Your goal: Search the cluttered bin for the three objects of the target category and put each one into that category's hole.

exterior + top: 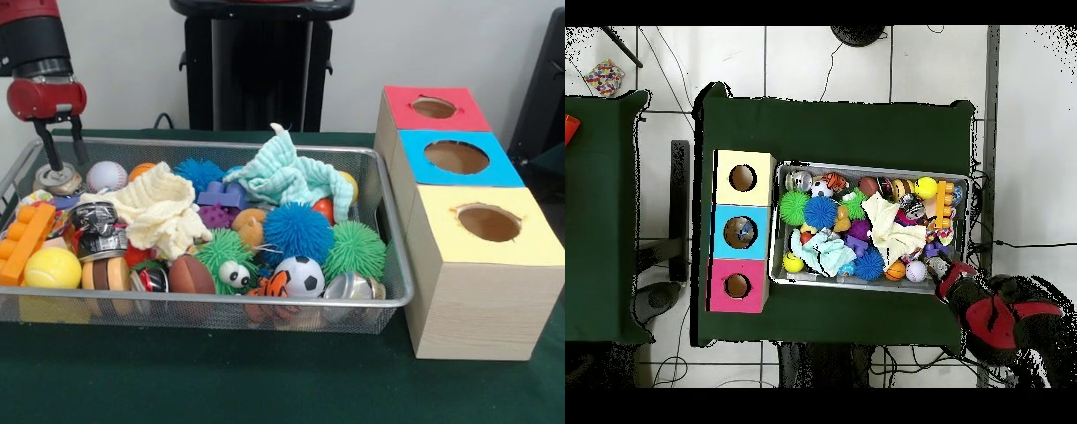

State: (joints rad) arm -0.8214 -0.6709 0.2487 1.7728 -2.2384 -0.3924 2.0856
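1. Right now the gripper (60, 177) is down inside the wire mesh bin (388, 221), at about ten o'clock of the bin in the front view, its two thin fingers either side of a small round silvery can (58, 180) and wide open.
2. Judged from that, the step in hand is a pick: the can looks like one of the target category, and a similar crushed dark can (95, 228) sits at about nine o'clock, with a shiny metal one (351, 286) at five o'clock.
3. Just beside the can, towards three o'clock, lies a baseball (107, 175); a cream cloth (163, 212) spreads past it, and a mint cloth (287, 172) covers the twelve o'clock part of the pile.
4. Right beside the bin, at three o'clock of it, stands the wooden box with a red-topped hole (433, 107), a blue-topped hole (456, 156) and a yellow-topped hole (488, 223).
5. From overhead, something already rests in the blue hole (741, 232); what it is I cannot tell.
6. Next, I judge, calls for a straight lift clear of the bin rim, without snagging the cloths.
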